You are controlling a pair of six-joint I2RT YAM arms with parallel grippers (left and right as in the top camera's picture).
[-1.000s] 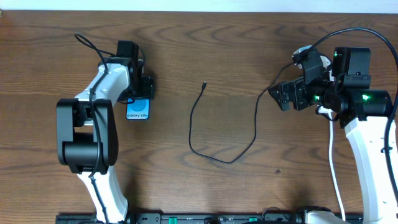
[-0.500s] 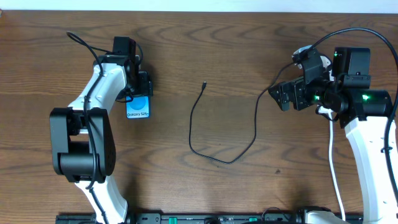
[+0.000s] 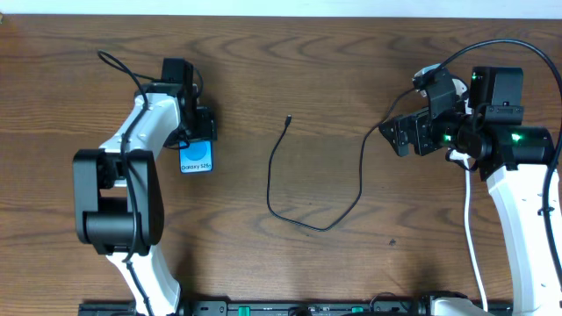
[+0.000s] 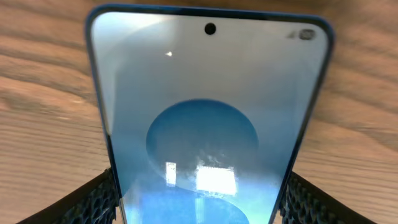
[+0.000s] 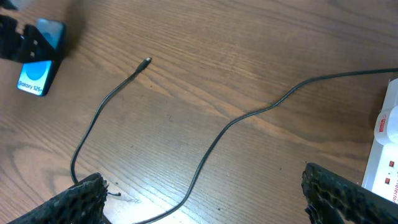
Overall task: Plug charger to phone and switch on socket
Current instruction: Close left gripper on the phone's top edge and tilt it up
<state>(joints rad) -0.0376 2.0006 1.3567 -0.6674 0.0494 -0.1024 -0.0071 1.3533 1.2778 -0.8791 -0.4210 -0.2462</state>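
Table (image 3: 334, 88): brown wood-grain top that carries everything listed. Left arm (image 3: 132, 175): white and black, reaching over the left half. Right arm (image 3: 514, 202): same build, standing at the right edge. Left claw (image 3: 197, 132): clenched on the phone, with a mesh pad pressed to each long edge in the left wrist view. Right claw (image 5: 205, 199): released, fingers spread wide and carrying nothing, held above the table over the cable's middle run. Socket (image 5: 388, 155): white power strip with red markings. Only a corner shows, at the right margin of the right wrist view just beside the right claw, and the position of its switch cannot be read. Phone (image 3: 197, 156): blue screen facing up, left of centre, far end tucked under the left claw. Its charging port is not visible. Charger (image 3: 303, 224): thin black cable looping across mid-table from the right arm's side. Plug tip (image 3: 288, 118): free end of the charger, lying loose on the table between the two arms, well apart from the phone. Step in hand, as judged: securing the phone, with nothing yet plugged in. The next move calls for the right claw to pinch the cable just behind the plug tip, line it up with the phone's port and press it in. The switch on the socket comes after that.
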